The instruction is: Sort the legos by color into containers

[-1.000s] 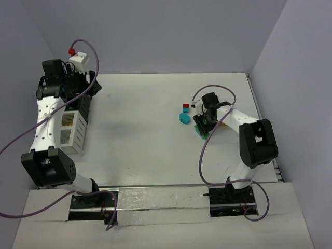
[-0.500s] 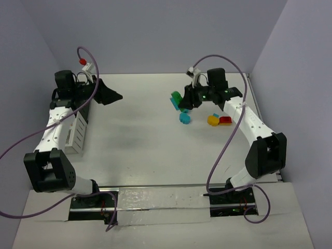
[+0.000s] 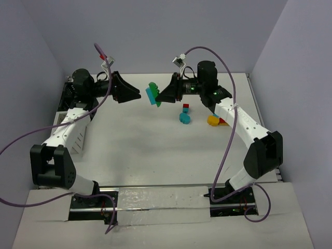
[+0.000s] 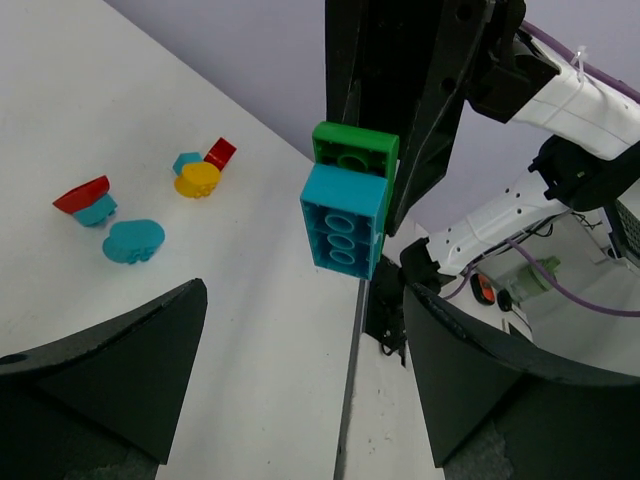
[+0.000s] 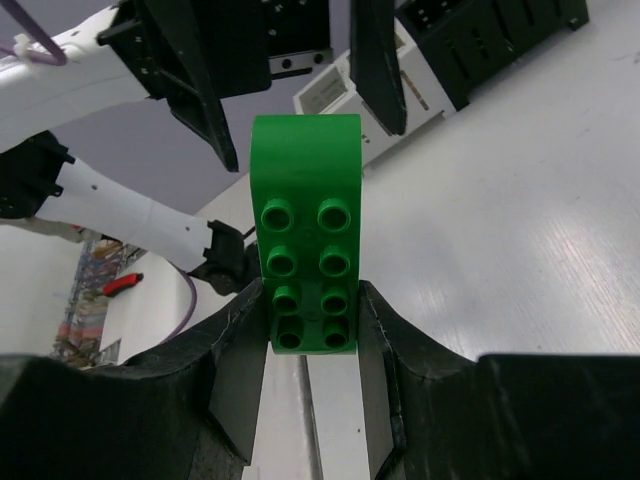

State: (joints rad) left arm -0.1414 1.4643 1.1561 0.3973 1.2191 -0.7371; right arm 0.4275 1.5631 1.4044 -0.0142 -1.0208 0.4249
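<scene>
Bring the left gripper (image 3: 136,95), jaws spread wide and empty, straight in around the cyan brick (image 3: 151,97) alone, staying clear of the green brick (image 3: 153,86) plugged onto it. Count on the right gripper (image 3: 160,97), pinched shut on the green brick's near end, to hold the pair aloft toward 12 o'clock above the table (image 3: 155,155). Close across the cyan brick's flat side walls, not its hollow underside. Then, judging by how snugly the two sit, pull apart along the stud line rather than twisting. After that, drop each colour in its own bin, over at 9 o'clock.

From above, see both arms nose to nose, with the joined bricks near but apart from the left fingertips. At 2 o'clock on the table, see a cyan rounded piece (image 3: 184,118), a small red brick (image 3: 185,107), a yellow piece (image 3: 212,120) and a red piece (image 3: 224,121).

Only from the left wrist, see the hollow undersides: cyan nearer and lower, green peeking out at 12 o'clock behind it.

Only from the right wrist, see the green studs and the fingers squeezing both flanks, the cyan brick hidden. Beyond, toward 1 o'clock, see the white container (image 5: 322,98) and the black container (image 5: 490,45) standing side by side.
</scene>
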